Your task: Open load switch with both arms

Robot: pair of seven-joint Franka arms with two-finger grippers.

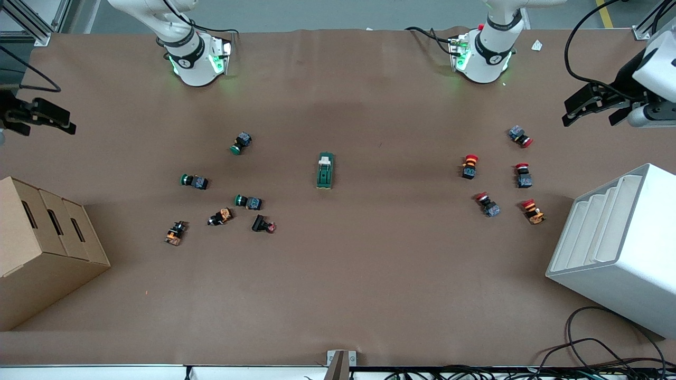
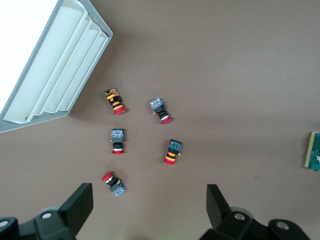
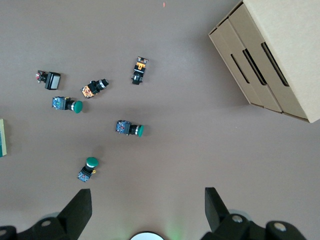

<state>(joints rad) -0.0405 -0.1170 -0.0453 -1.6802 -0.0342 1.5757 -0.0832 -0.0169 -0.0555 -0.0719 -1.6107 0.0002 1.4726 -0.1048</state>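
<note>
Dark green and alone, the load switch (image 1: 325, 171) lies flat on the brown counter (image 1: 369, 274) about midway between the two arms' ends, its white tab (image 1: 325, 158) pointing toward the robots' bases. Nothing touches it; both grippers are well apart from it.

Toward the right arm's end sits a loose scatter of push-buttons: three green-capped ones (image 1: 241, 143), (image 1: 193, 181), (image 1: 248, 201), two orange-bodied ones (image 1: 220, 217), (image 1: 175, 233) and a black one with a reddish end (image 1: 263, 225), all lying on their sides and apart from one another. Toward the left arm's end, five red-capped push-buttons (image 1: 470, 166) lie in a similar loose group, none touching.

Out at the counter's edges now: a cardboard box (image 1: 42, 248) with slotted handles stands at the right arm's end, nearer the front camera than the green buttons. A white stepped cabinet (image 1: 623, 248) stands at an angle at the left arm's end.

The left gripper (image 2: 150, 210) hangs high over the counter at its own end, above the red-capped group, fingers spread wide with nothing between them. The right gripper (image 3: 147, 210) hangs over its own end, above the green-capped buttons, likewise wide apart and empty. The white bases (image 1: 198, 60) glow green at the top of the front view.
</note>
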